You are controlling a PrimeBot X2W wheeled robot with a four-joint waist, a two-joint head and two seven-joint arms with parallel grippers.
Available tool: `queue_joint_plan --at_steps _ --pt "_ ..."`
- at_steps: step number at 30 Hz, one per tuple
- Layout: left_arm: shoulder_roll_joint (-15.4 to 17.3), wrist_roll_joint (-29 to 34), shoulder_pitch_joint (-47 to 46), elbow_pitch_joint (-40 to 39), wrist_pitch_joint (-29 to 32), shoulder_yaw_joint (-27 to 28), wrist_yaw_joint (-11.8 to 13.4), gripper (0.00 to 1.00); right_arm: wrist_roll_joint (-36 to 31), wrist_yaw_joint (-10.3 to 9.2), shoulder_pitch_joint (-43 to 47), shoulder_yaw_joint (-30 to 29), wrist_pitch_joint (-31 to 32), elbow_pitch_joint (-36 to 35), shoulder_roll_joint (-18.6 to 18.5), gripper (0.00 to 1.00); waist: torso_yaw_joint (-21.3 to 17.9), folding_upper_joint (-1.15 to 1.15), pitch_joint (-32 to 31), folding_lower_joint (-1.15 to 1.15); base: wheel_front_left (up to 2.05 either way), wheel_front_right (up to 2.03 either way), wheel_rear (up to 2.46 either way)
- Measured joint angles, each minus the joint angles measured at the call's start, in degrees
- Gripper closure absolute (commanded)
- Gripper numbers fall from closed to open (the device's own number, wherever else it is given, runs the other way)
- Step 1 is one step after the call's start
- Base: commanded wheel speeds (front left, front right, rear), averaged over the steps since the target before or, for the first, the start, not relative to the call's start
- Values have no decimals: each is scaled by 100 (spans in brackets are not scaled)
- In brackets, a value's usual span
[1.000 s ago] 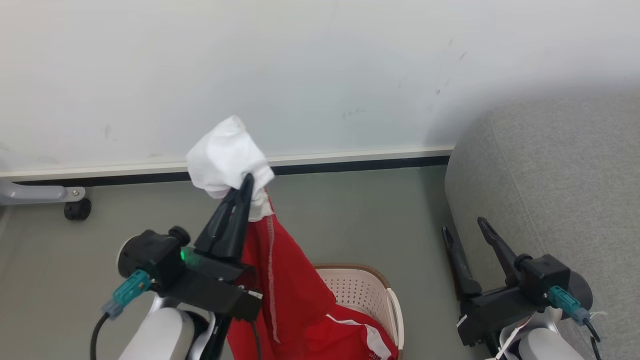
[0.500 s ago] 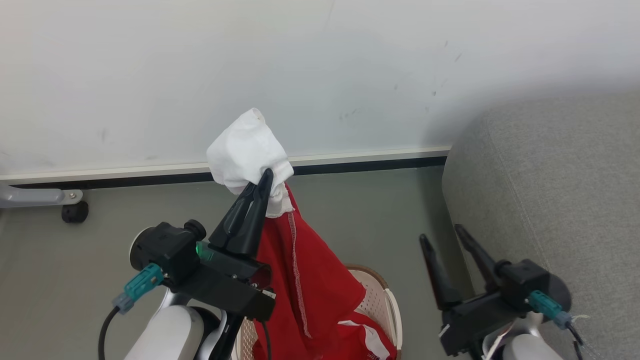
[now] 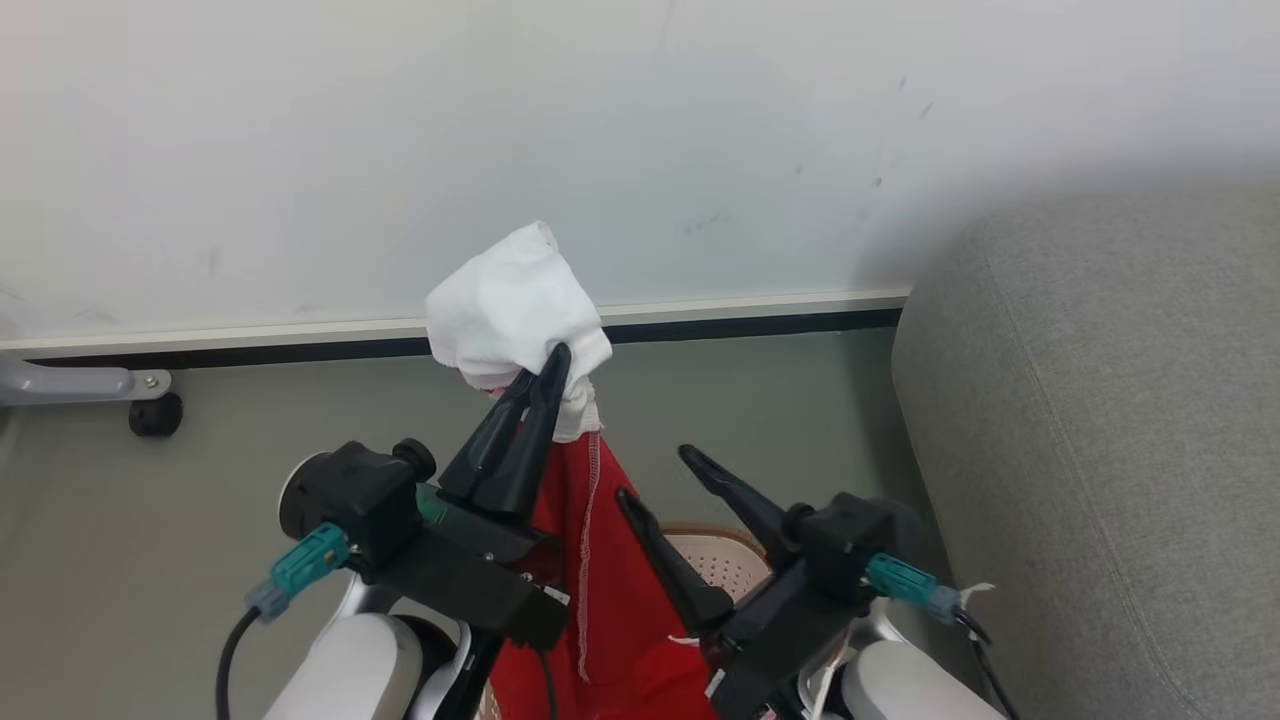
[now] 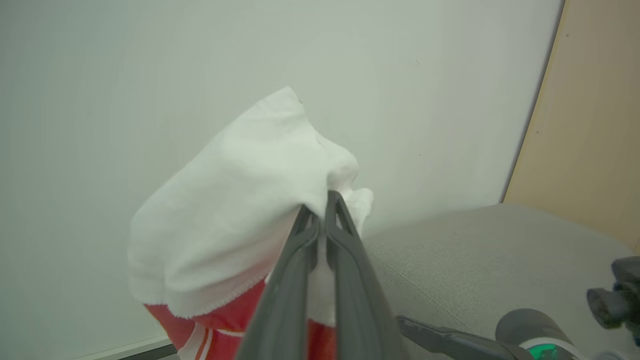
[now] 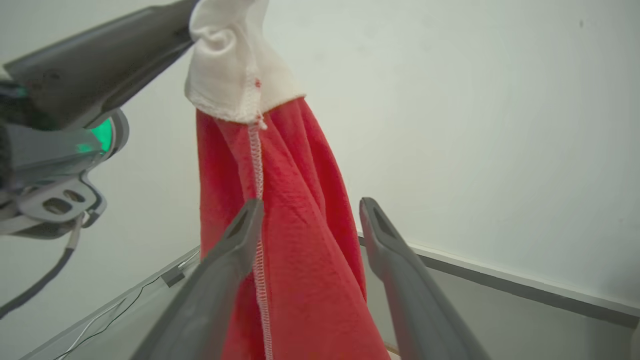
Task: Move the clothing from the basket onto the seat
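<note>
The clothing, a red garment with a white cloth end bunched on top, hangs in the air above the basket, its lower part running off the bottom edge of the head view. The left gripper has its fingers pressed together, pinching the white end. The right gripper stands spread wide just beside the hanging red fabric, which shows between its fingers in the right wrist view; contact cannot be told. The grey seat lies to the right, against the pale wall.
</note>
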Motion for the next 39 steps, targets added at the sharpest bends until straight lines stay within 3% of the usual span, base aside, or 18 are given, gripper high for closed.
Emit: queue_joint_plan --at_steps 15,16,17,18,25,33,35,36,38,39 --pt "-169 -1 -88 -103 151 -275 -60 100 342 225 -862 794 144 1111 20 0 160 0 1 0 0 0 0" --pt "-176 -1 -89 -104 151 -285 -78 100 423 225 -907 917 143 1111 18 32 171 0 2 0 0 0 0" --pt "-176 -1 -89 -104 151 -285 -78 100 423 225 -907 917 143 1111 18 87 171 0 2 0 0 0 0" --pt "-181 -1 -90 -110 153 -297 -87 100 511 225 -951 1033 134 1099 22 100 182 0 3 0 0 0 0" --pt "-185 -2 -96 -113 200 -311 -102 100 989 113 -1208 1477 -5 1087 24 100 236 0 11 0 0 0 0" --pt "-121 -2 -97 -107 201 -257 -92 100 1322 -35 -1425 1578 -215 1261 24 100 219 0 18 0 0 0 0" --pt "-85 -2 -96 -107 201 -230 -71 73 1376 -60 -1481 1559 -268 1323 25 100 208 0 22 0 0 0 0" --pt "-70 -1 -95 -105 201 -215 -49 53 1402 -62 -1508 1543 -304 1373 25 100 201 0 23 0 0 0 0" --pt "-26 -1 -90 -94 218 -209 -49 0 1418 -107 -1568 1477 -369 1445 24 100 189 0 24 0 0 0 0" --pt "-4 0 -86 -90 220 -207 -48 0 1446 -109 -1596 1445 -388 1480 24 100 182 0 23 0 0 0 0"
